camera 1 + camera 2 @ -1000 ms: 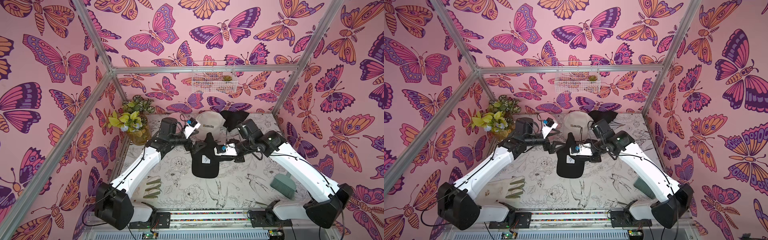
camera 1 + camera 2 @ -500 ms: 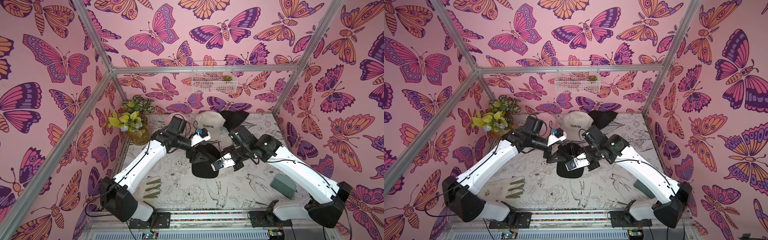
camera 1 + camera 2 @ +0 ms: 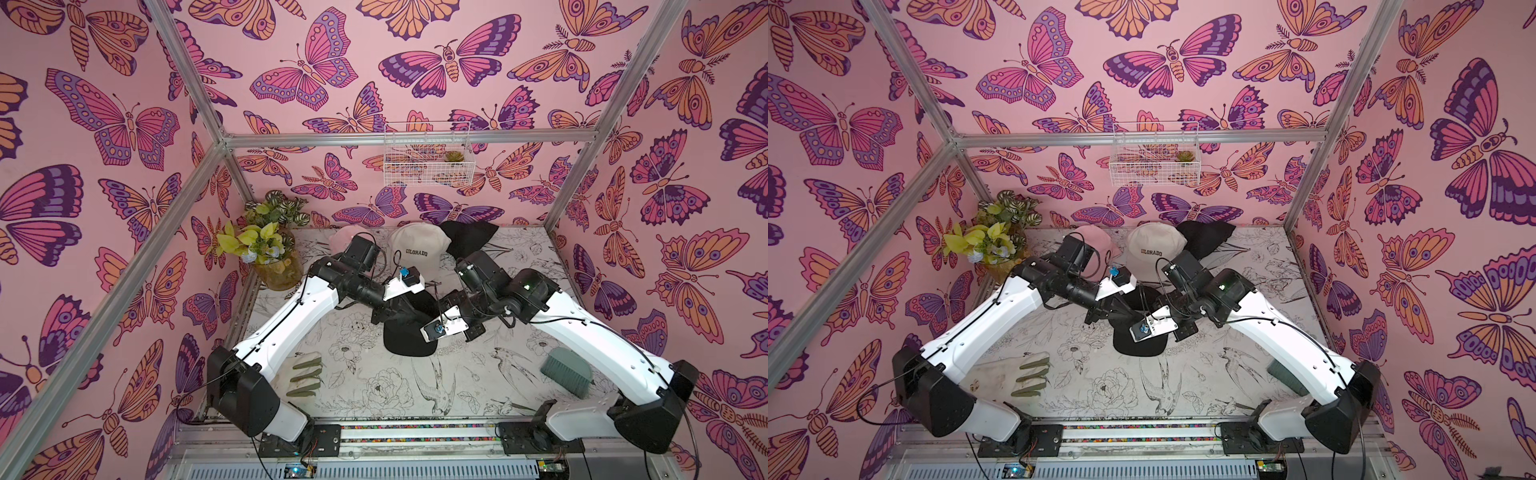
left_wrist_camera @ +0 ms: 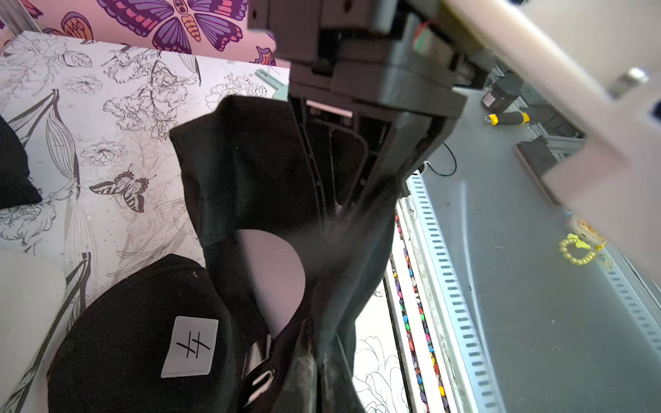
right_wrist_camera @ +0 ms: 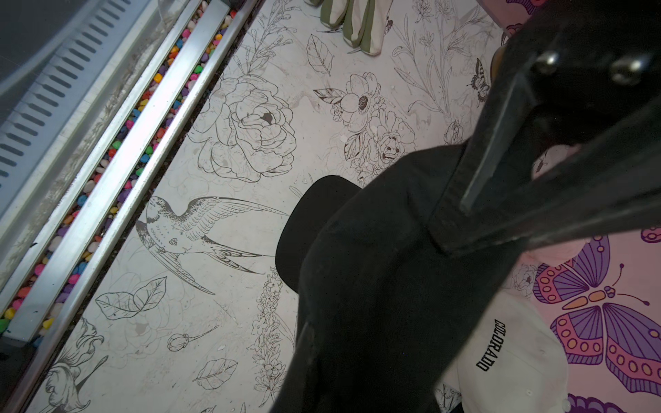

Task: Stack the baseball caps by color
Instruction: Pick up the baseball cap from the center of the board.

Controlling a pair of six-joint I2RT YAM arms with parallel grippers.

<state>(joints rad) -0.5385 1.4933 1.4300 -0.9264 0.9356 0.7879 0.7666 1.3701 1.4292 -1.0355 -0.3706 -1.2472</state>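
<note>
— Since one second ago the left hand (image 3: 397, 318) went down to the middle and its jaws came together; it pinches the held black cap (image 4: 257, 171), no?
— Yes. This cap hangs just over the patched black cap (image 4: 118, 339) on the worktop (image 3: 374, 386). The right hand (image 5: 454, 229) is clamped on its rim.

Three black caps (image 4: 250, 161) (image 4: 118, 321) (image 4: 14, 171) are counted; one cream cap (image 3: 419, 249) and one pink cap (image 3: 343, 241) are seen, plus one glove (image 3: 303, 370) and one brush (image 3: 567, 372).
</note>
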